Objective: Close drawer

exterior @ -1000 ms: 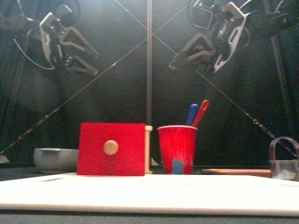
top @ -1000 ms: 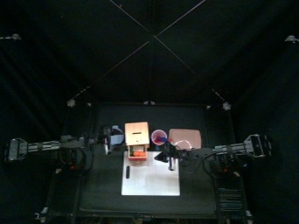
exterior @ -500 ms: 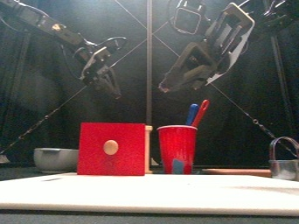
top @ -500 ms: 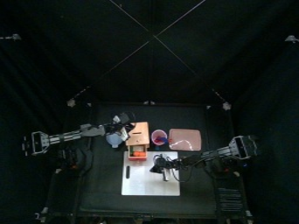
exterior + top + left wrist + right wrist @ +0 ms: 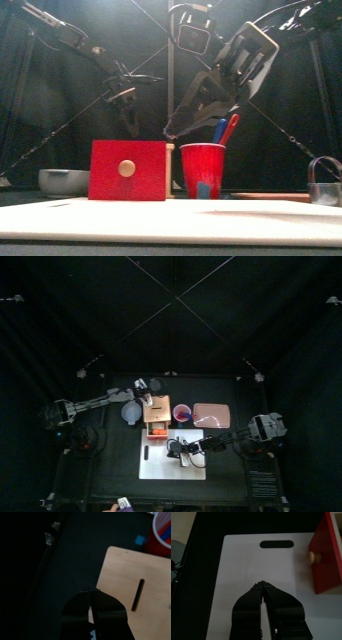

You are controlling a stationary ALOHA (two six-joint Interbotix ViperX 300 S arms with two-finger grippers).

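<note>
Right gripper, jaws closed and empty, hangs above the white sheet, facing the drawer, which protrudes from the box. Recommended: press squarely on the knob. Left gripper, jaws closed, hovers over the box. Drawer extension is hard to gauge.

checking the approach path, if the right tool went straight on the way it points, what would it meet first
Probably the white sheet: the right tool, shut, points at it. The drawer lies off to one side of that line. Its height above is unclear.
</note>
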